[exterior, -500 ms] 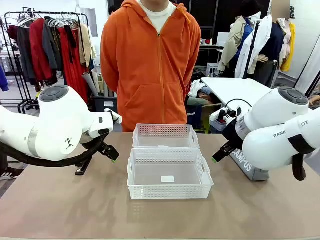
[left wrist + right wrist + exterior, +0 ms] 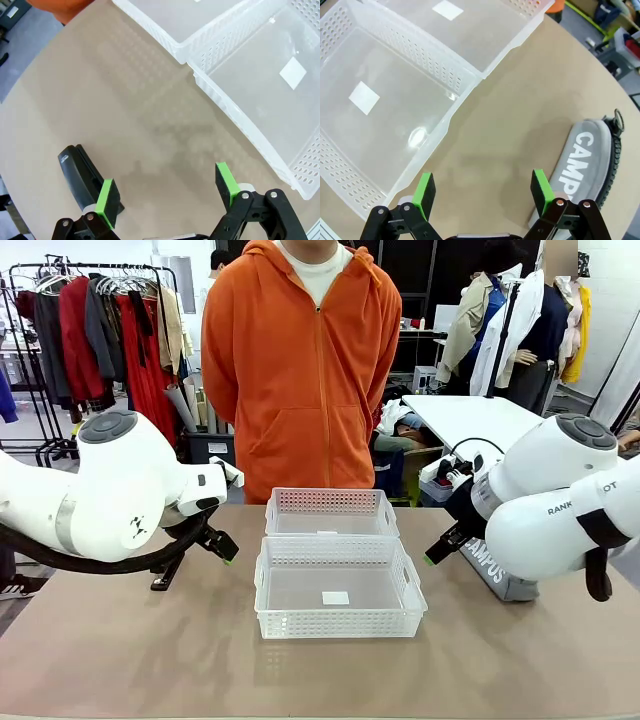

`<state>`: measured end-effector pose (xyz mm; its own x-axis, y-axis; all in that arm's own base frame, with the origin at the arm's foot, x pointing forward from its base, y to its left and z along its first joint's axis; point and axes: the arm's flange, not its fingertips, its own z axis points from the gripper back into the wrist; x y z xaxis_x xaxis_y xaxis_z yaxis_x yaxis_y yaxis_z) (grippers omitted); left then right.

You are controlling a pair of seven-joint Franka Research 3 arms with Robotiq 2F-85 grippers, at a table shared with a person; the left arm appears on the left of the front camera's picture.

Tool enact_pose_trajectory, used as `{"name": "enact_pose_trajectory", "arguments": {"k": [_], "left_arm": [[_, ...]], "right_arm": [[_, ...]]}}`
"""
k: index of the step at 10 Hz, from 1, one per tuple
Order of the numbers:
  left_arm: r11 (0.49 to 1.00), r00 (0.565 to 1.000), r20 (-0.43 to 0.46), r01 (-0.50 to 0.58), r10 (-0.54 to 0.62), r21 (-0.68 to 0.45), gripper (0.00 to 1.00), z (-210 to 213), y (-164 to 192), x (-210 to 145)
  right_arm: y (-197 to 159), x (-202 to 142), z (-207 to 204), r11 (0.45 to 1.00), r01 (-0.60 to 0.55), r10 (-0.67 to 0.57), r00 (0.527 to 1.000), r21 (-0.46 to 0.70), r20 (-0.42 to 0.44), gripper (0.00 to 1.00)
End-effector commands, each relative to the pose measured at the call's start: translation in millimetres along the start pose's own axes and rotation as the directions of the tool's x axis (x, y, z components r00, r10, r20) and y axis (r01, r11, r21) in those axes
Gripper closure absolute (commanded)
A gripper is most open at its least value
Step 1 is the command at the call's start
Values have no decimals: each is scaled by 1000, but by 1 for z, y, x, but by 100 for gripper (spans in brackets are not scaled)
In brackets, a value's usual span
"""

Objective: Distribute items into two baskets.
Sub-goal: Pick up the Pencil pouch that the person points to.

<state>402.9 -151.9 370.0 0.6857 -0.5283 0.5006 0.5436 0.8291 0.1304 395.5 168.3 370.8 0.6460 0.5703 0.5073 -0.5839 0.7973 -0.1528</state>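
Nothing has moved: both sets of jaws stand apart above the worktop (image 2: 120, 660). Stapler (image 2: 77, 172) lies left, pouch (image 2: 587, 150) right, baskets (image 2: 340, 623) between.

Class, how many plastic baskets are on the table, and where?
2. The near basket sits mid-table; the far basket is right behind it, toward the person. None looks hidden.

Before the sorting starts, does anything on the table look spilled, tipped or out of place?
Nothing stands out. Both translucent-white lattice plastic baskets sit upright and empty; the grey soft pouch and small black stapler rest on the table.
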Motion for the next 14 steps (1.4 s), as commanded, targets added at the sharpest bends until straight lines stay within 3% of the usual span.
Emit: {"name": "enact_pose_trajectory", "arguments": {"k": [1,14], "left_arm": [[1000,1000,0,0,0,0,0,0,0,0],[1000,1000,0,0,0,0,0,0,0,0]], "right_arm": [[0,0,0,1000,0,0,1000,0,0,0],[0,0,0,1000,0,0,1000,0,0,0]]}}
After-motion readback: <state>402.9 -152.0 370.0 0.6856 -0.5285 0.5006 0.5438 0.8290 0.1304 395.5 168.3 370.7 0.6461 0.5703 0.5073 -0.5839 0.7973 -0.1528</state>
